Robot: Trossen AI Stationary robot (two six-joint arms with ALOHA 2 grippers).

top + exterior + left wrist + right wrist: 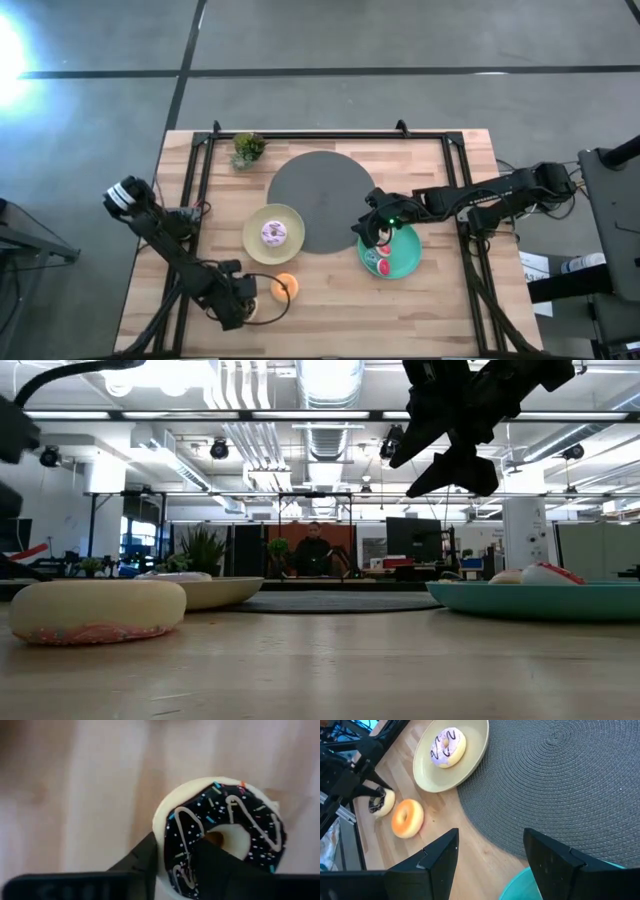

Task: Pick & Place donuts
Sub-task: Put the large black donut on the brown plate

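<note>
My left gripper (247, 303) is at the table's near left, shut on a small chocolate-frosted donut (220, 827) with a cream body. An orange donut (284, 288) lies flat on the wood just to its right. A lilac-frosted donut (448, 746) lies on the cream plate (252, 240). More donuts (382, 262) lie on the teal plate (408, 262). My right gripper (490, 865) hangs open over the teal plate's far left rim, touching nothing. My left gripper holds the chocolate donut's ring wall (175, 855), on the side nearest the wrist. One finger (220, 867) stands in the hole and the other (142, 857) against the outer rim. The fingers come from above, slanting. The donut sits frosting up, low over the wood (382, 802).
A large dark grey woven disc (320, 200) lies at the table's middle, between the two plates. A small potted plant (247, 148) stands at the far left. Black frame rails (195, 190) run along the table's sides. Bare wood shows along the near edge.
</note>
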